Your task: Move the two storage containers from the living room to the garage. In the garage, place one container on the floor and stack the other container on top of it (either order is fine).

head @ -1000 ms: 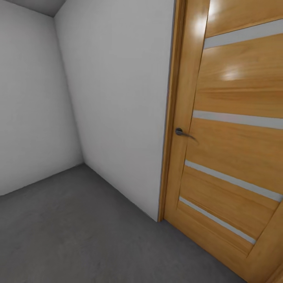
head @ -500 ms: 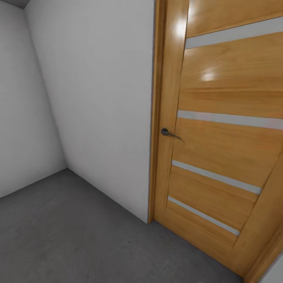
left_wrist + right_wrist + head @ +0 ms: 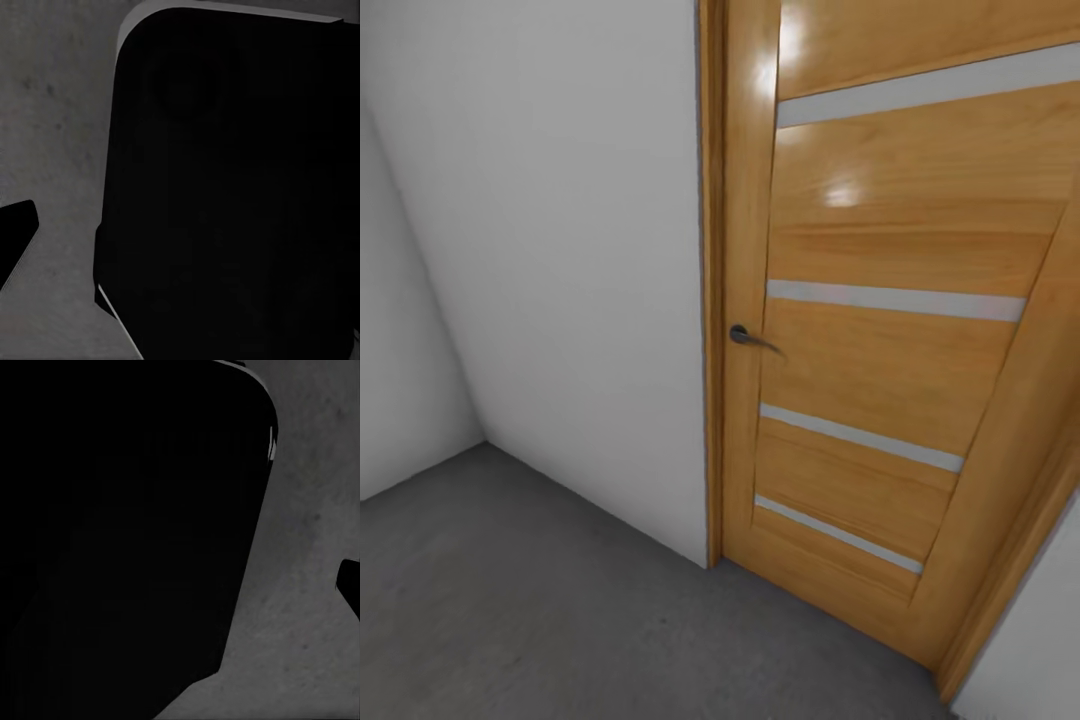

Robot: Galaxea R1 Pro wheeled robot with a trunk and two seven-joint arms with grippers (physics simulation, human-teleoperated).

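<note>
Head view – wooden door [image 3: 880, 330]; wrists – concrete floor [image 3: 52, 135].

White-grey walls [image 3: 560, 250] meet at a corner at the left of the frame. A slatted wooden door [image 3: 880, 350] with pale horizontal strips fills the right, its dark lever handle [image 3: 745, 337] near centre; bright glare marks its upper panels. Dark grey, mottled concrete floor [image 3: 510, 600] spans the bottom.
</note>
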